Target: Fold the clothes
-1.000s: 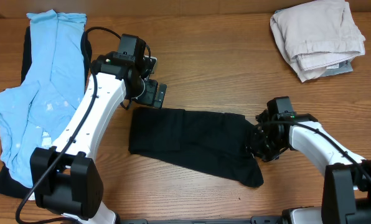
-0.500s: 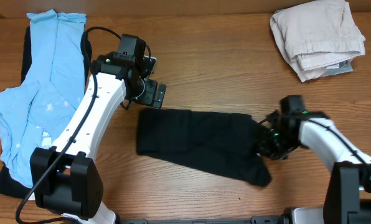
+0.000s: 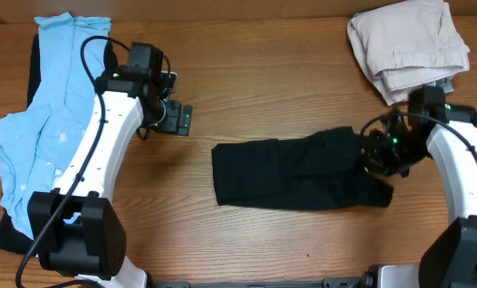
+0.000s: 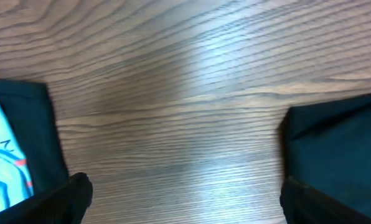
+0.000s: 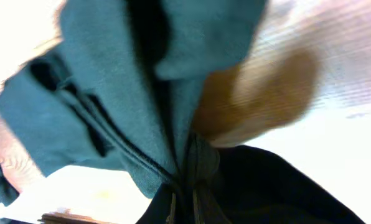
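The black garment (image 3: 294, 172) of the clothes lies stretched across the middle of the table. Its right end is bunched and lifted in my right gripper (image 3: 376, 157), which is shut on it. In the right wrist view the dark cloth (image 5: 111, 106) hangs away from the closed right gripper (image 5: 187, 208). My left gripper (image 3: 178, 120) hovers open over bare wood, apart from the garment's left edge. The left wrist view shows its fingertips (image 4: 73, 196) wide apart, with black cloth (image 4: 341, 143) off to the right.
A pile of light blue clothes (image 3: 50, 120) over black cloth covers the table's left side; its edge (image 4: 23, 137) shows in the left wrist view. A folded beige garment (image 3: 406, 48) lies at the back right, just behind the right arm.
My right gripper has shut on the black garment's right end and dragged it to the right and towards the back. The left arm has drawn back to the left, still open.
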`<state>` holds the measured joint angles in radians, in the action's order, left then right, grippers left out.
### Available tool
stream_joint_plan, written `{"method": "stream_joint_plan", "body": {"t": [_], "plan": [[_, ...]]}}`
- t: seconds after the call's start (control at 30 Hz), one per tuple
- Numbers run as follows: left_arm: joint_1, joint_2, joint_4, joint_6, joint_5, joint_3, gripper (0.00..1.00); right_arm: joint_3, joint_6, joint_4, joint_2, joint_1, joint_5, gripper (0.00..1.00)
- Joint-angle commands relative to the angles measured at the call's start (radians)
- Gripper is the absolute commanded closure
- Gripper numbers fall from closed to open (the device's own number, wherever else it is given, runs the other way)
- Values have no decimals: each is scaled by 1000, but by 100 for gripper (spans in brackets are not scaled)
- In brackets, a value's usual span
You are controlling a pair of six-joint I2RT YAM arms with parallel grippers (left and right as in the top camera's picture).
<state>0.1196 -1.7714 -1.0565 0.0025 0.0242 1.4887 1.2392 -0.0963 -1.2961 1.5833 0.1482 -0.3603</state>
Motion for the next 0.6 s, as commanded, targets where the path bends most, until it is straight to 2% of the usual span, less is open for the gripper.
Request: {"method": "stream_joint_plan", "body": {"t": [0.0,0.3,0.57], "plan": [[-13,-7,-2,-9,-6,21,0,98,6,-11,-1,-114,-23,96],[-16,-7,-2,-6,-6,21,0,128,-177,176,17,-510,-13,96],[-16,-7,-2,-5,-6,21,0,128,-261,374,167,-778,22,96]]}}
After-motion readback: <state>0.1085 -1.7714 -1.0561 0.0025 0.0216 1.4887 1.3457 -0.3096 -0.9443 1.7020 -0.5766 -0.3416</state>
